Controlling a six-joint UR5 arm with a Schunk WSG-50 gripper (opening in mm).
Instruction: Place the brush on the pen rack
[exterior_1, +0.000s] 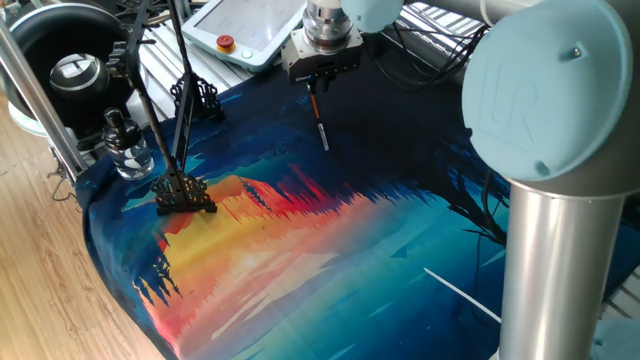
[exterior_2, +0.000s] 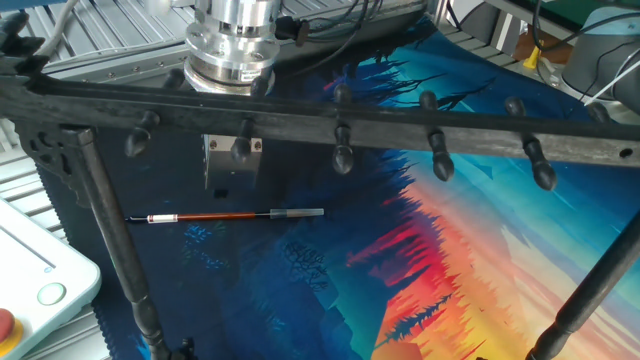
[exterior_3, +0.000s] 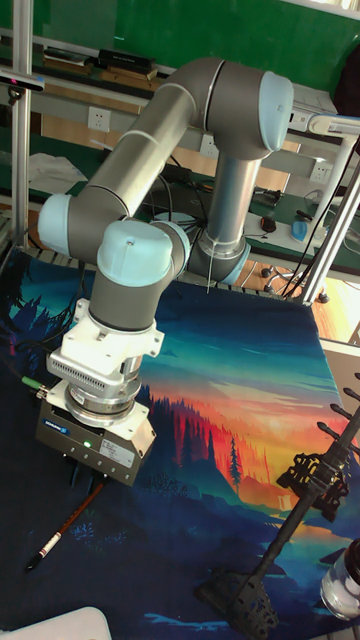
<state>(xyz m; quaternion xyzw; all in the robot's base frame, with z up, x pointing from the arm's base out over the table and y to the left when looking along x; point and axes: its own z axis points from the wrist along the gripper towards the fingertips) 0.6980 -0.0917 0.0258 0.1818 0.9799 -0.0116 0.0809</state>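
Observation:
The brush (exterior_1: 319, 120) lies flat on the dark far part of the painted mat, its reddish shaft (exterior_2: 225, 215) pointing left-right in the other fixed view; it also shows in the tall view, brush (exterior_3: 60, 535). My gripper (exterior_1: 316, 80) hangs just above the brush's shaft end, apart from it, fingers seemingly open with nothing held; gripper (exterior_2: 222, 185), gripper (exterior_3: 85, 478). The pen rack (exterior_1: 185, 192), black with footed end pieces and rising rods, stands at the mat's left side. Its peg bar (exterior_2: 340, 125) crosses the foreground of the other view; rack (exterior_3: 300, 490).
A glass bottle with a black cap (exterior_1: 125, 148) stands left of the rack. A teach pendant (exterior_1: 240, 25) lies behind the mat, a black round pot (exterior_1: 70, 55) at far left. A thin white rod (exterior_1: 460, 292) lies near the arm's column (exterior_1: 560, 260).

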